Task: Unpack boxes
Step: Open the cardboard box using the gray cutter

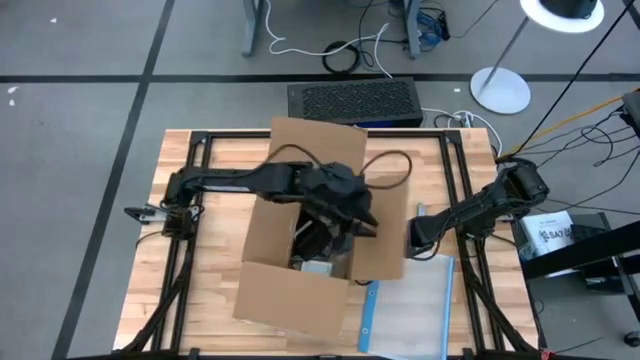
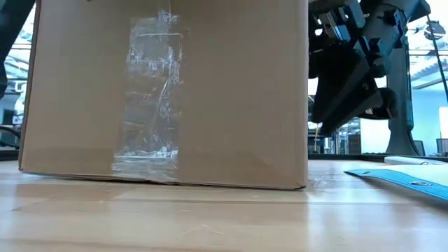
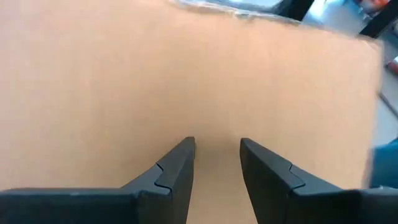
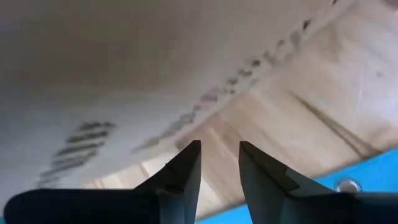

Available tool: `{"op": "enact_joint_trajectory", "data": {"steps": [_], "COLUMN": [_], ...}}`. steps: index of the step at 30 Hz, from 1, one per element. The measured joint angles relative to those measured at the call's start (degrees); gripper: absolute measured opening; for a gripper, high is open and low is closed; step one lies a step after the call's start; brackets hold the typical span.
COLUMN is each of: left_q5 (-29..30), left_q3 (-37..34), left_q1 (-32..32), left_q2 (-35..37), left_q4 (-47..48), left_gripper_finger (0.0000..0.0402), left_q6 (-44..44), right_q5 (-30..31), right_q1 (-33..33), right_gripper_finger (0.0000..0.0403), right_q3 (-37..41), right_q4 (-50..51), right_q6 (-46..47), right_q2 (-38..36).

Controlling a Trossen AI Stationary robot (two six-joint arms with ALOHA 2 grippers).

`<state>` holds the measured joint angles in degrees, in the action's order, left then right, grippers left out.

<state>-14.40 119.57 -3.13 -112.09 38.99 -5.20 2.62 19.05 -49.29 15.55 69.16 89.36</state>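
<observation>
Left gripper point(image 1: 335, 228) reaches over the open brown corrugated cardboard box point(image 1: 300, 290) at the table's point(image 1: 200, 300) middle, fingers slightly parted, empty. Right gripper point(image 1: 412, 232) waits beside the box's right flap, fingers also slightly parted, empty.

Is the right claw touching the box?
Cannot tell. In the high view the right gripper sits right at the box's flap edge, and its wrist view shows neither contact nor a clear gap.

Grey tiled floor point(image 1: 80, 120), white lamp base point(image 1: 500, 90), loose cables point(image 1: 345, 55)
</observation>
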Motion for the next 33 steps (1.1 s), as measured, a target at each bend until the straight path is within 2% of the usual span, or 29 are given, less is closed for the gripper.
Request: {"op": "enact_joint_trajectory", "data": {"steps": [4, 6, 16, 22, 25, 33], "left_q5": [-0.9, -1.0, -0.3, 0.4, 1.0, 1.5], "left_q3": [0.2, 0.2, 0.1, 0.0, 0.0, -0.1], "left_q1": [0.9, 1.0, 2.3, 2.5, 2.5, 2.5], "left_q2": [-1.2, -1.3, -1.0, -1.2, -1.2, -1.3], "left_q4": [2.5, 2.0, 5.3, 6.5, 7.4, 8.2], "left_gripper_finger": [0.0137, 0.0137, 0.0137, 0.0137, 0.0137, 0.0137], "left_q6": [-0.6, -0.1, 1.6, 2.3, 2.7, 2.6], "right_q5": [-4.2, -4.5, -5.9, 1.9, 7.9, 19.4], "right_q1": [0.8, 2.1, 10.3, 16.9, 19.3, 19.8], "right_gripper_finger": [0.0098, 0.0098, 0.0098, 0.0098, 0.0098, 0.0098], "right_q3": [0.1, -0.1, -11.0, -22.4, -28.6, -41.9], "right_q4": [4.6, 8.4, 38.1, 49.4, 50.5, 49.7], "right_q6": [0.3, 1.0, 4.0, 10.8, 12.5, 5.9], "right_q2": [-0.5, -2.3, -13.8, -19.9, -21.4, -21.6]}}
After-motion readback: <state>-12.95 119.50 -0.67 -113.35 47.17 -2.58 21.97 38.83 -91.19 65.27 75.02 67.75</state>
